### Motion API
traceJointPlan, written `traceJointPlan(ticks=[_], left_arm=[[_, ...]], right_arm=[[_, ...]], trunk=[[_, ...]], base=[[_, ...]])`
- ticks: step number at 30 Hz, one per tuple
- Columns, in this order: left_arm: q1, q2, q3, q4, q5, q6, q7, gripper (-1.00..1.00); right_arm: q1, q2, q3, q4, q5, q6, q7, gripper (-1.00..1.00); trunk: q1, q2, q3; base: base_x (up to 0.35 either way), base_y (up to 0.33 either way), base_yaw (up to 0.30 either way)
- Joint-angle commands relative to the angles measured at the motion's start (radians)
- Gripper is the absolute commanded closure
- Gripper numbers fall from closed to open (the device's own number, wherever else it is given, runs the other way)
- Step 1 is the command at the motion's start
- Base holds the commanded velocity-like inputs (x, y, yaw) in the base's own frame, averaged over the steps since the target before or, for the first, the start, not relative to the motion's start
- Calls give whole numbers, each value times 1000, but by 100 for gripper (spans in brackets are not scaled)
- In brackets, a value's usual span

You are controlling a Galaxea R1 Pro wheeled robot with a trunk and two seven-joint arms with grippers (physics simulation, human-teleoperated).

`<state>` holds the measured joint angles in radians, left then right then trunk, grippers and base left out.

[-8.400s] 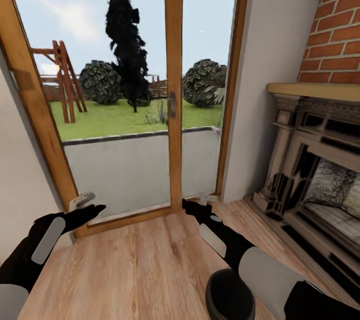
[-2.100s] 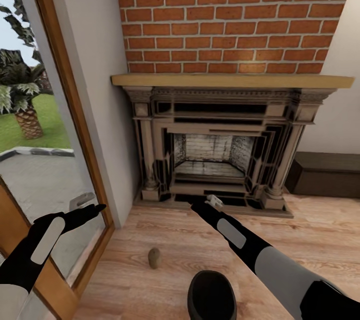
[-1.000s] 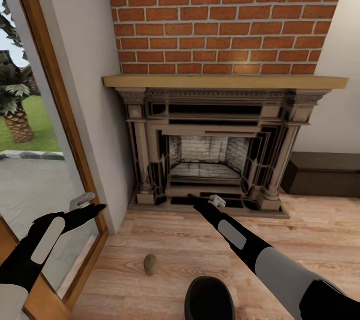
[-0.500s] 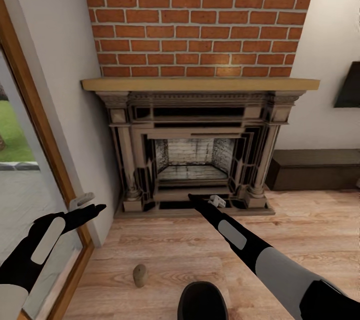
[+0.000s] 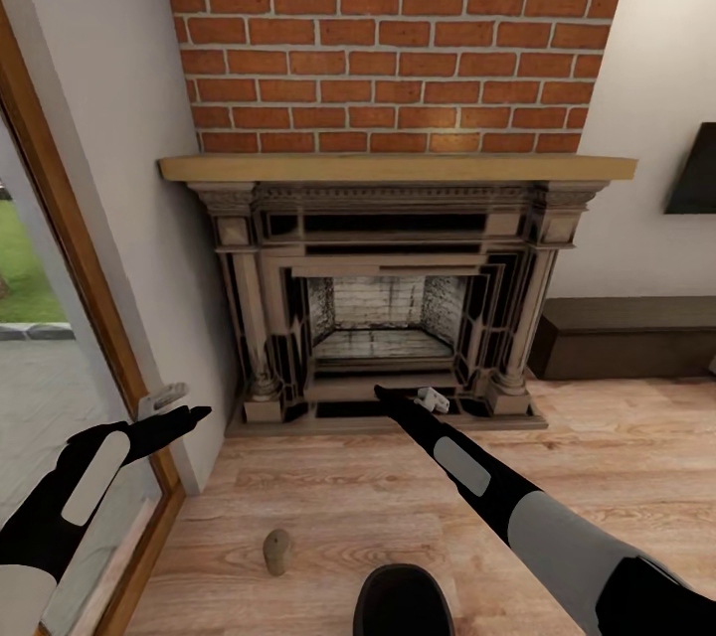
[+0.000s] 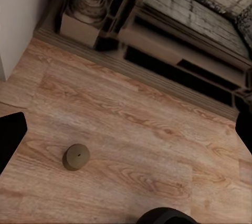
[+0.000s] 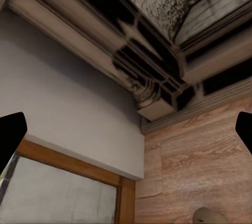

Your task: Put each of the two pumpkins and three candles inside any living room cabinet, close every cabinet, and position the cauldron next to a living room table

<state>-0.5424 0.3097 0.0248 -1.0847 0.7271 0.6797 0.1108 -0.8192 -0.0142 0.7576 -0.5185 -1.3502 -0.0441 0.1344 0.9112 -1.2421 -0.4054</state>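
The robot stands on a pale wooden floor (image 5: 617,447) facing a stone fireplace (image 5: 393,303) with a wooden mantel shelf (image 5: 398,168) under a red brick chimney wall (image 5: 398,30). A glass door with a wooden frame (image 5: 75,258) is at the robot's left, with grass and paving outside. One candle (image 5: 276,551), a short tan cylinder, stands upright on the floor in front of the fireplace, a little to the left of the hearth and well apart from both arms; the left wrist view looks down on its round top (image 6: 77,156). The black cauldron (image 5: 403,600) shows only its rim at the bottom edge of the head view, on the floor close to the robot and just to the right of the candle. A long, low dark-brown cabinet (image 5: 626,336) sits against the wall to the right of the fireplace, its front closed. The left gripper (image 5: 179,409) is held out toward the door frame, and the right gripper (image 5: 408,399) reaches forward toward the hearth. Both are empty with their fingers spread apart; in each wrist view the dark fingertips (image 6: 11,137) sit at opposite edges with nothing between them.
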Motion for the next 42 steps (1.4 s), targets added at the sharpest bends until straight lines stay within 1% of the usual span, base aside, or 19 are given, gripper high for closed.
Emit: traceJointPlan(ticks=[1, 9, 16, 23, 27, 29, 31, 33, 35, 36, 37, 38, 39, 40, 42], left_arm=[[-1, 0, 0, -1, 11, 4, 9, -100], [-1, -1, 0, 0, 11, 4, 10, -100], [-1, 0, 0, 0, 11, 4, 10, -100], [-1, -1, 0, 1, 11, 5, 9, -100], [-2, -2, -1, 27, 11, 3, 15, -100], [-6, -5, -5, 63, 6, 2, 17, -100], [-15, -13, -10, 125, -20, 0, 18, -100], [-36, -31, -12, 187, -65, -6, 18, -100], [-50, -56, -13, 255, -128, -35, 18, -100], [-54, -66, -13, 287, -160, -61, 18, -100], [-57, -78, -13, 327, -194, -106, 19, -100], [-58, -83, -13, 339, -201, -119, 19, -100], [-59, -98, -13, 387, -217, -150, 19, -100], [-59, -109, -13, 424, -226, -166, 18, -100], [-60, -127, -13, 488, -233, -207, 18, -100]], right_arm=[[-1, -1, 8, 0, -10, -5, 2, -100], [-1, -1, 8, 0, -10, -5, 2, -100], [-1, -1, 7, 0, -9, -4, 2, -100], [-1, -1, 6, 1, -10, 3, -7, -100], [-1, -1, 6, 1, -10, 6, -10, -100], [-1, -1, 6, 1, -8, 7, -11, -100], [-1, -1, 6, 1, -8, 7, -12, -100], [-1, 0, 7, 1, -7, 7, -12, -100], [-1, -1, 7, 1, -5, 7, -12, -100], [-1, -1, 8, 1, -5, 7, -12, -100], [-1, -1, 8, 1, -5, 7, -12, -100], [-1, 0, 8, 1, -5, 7, -13, -100], [0, 0, 8, 1, -4, 7, -15, -100], [0, 0, 8, 1, -4, 7, -22, -100], [0, 1, 11, 1, -4, 7, -47, -100]], trunk=[[0, -1, -1], [0, -1, -1], [0, -1, -1], [0, -1, -1], [0, -1, -1], [0, -1, -1], [0, -1, -1], [0, -1, -1], [0, -1, -1], [0, -1, -1], [0, -1, -1], [0, -1, -1], [0, -1, -1], [0, -1, -1], [0, -1, -1]], base=[[211, 14, 0], [220, 28, 0], [245, 145, 0], [50, 41, 0], [3, 2, 0], [0, 0, 0], [0, 0, 0], [0, 0, 0], [0, 0, 0], [0, 0, 0], [0, 0, 0], [0, 0, 0], [0, 0, 0], [0, 0, 0], [0, 0, 0]])
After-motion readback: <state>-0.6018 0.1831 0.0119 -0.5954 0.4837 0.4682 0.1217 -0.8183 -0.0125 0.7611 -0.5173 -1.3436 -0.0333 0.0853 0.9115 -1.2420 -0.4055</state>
